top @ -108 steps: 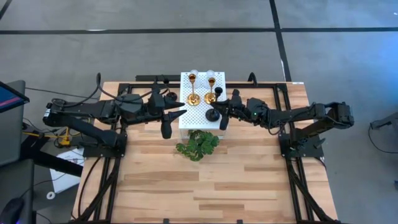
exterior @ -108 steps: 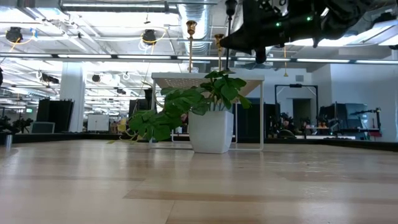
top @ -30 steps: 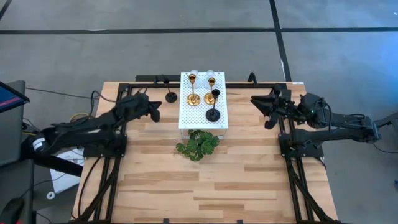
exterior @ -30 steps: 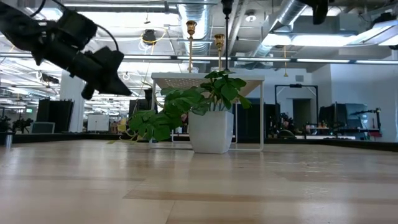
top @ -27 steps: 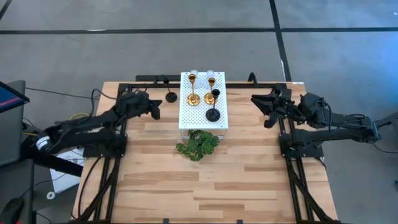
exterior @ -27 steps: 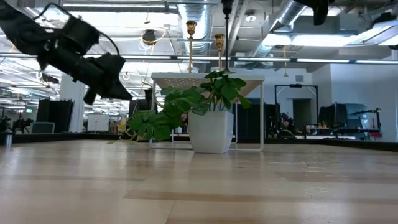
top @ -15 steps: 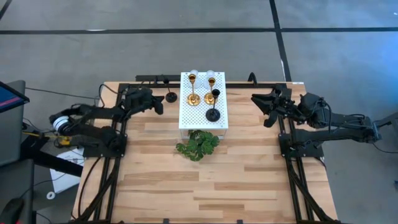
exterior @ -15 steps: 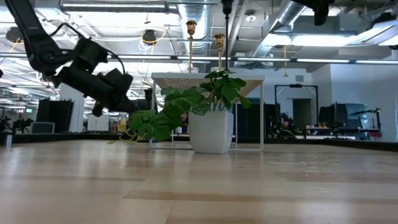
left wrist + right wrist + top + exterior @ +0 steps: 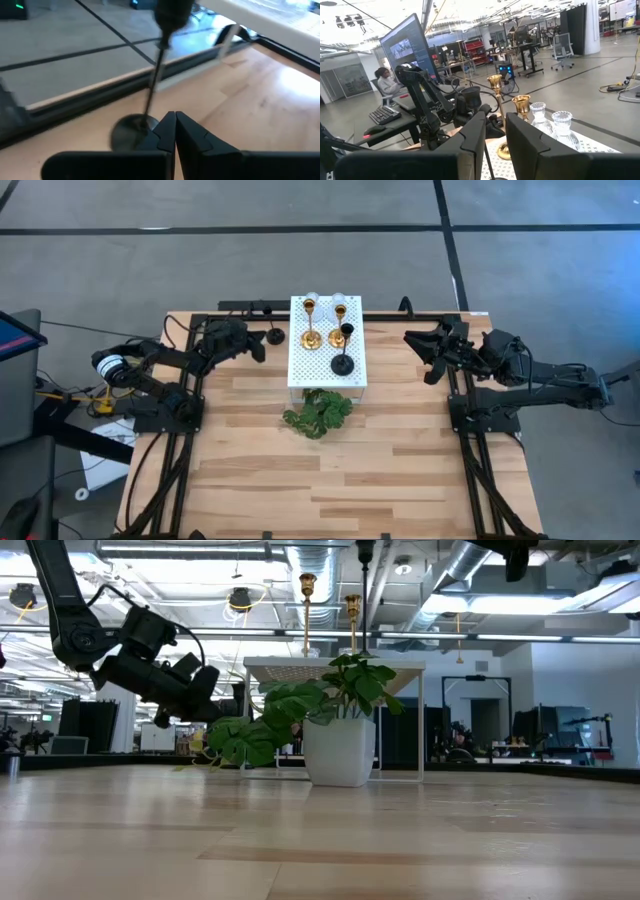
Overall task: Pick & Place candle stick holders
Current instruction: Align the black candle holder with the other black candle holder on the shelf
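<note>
A white perforated stand at the table's far middle carries two gold holders, two clear glass holders and one black holder. A second black holder stands on its round base on the table, left of the stand. My left gripper is shut, low over the table. Its tips are just beside that holder's base, and I cannot tell whether they touch it. My right gripper is open and empty, right of the stand.
A green leafy plant in a white pot stands just in front of the stand's near edge. Black frame rails run along the table's left, right and far sides. The bare wooden top stretches toward the near edge.
My left gripper has gone toward the table's far edge and down, nearing the black holder that stands on the table, while its arm has folded back toward the left edge. The holders have not moved.
</note>
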Controlling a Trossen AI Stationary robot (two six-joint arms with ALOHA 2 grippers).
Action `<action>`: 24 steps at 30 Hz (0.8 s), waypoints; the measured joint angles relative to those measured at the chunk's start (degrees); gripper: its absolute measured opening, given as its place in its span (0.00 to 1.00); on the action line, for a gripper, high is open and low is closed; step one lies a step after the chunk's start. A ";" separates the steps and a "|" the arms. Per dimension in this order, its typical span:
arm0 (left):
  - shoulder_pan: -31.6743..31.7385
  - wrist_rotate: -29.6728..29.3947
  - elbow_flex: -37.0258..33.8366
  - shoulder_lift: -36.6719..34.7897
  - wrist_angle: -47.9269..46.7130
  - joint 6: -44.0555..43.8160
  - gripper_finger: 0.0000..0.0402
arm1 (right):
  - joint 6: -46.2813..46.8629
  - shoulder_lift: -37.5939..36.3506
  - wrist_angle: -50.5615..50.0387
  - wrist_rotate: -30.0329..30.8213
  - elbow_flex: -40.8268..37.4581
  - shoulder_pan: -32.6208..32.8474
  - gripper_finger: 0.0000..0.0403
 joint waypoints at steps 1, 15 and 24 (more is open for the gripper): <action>0.00 -1.21 0.00 -0.01 0.23 0.00 0.03 | 0.00 0.00 0.00 0.00 0.00 -0.02 0.17; 0.00 -3.18 0.00 -0.02 2.15 -0.16 0.31 | -0.06 0.00 -0.31 1.45 0.00 -0.02 0.17; -0.47 -3.18 3.17 -0.02 2.37 -0.39 0.57 | -0.02 0.55 -1.52 1.46 -0.04 -0.02 0.17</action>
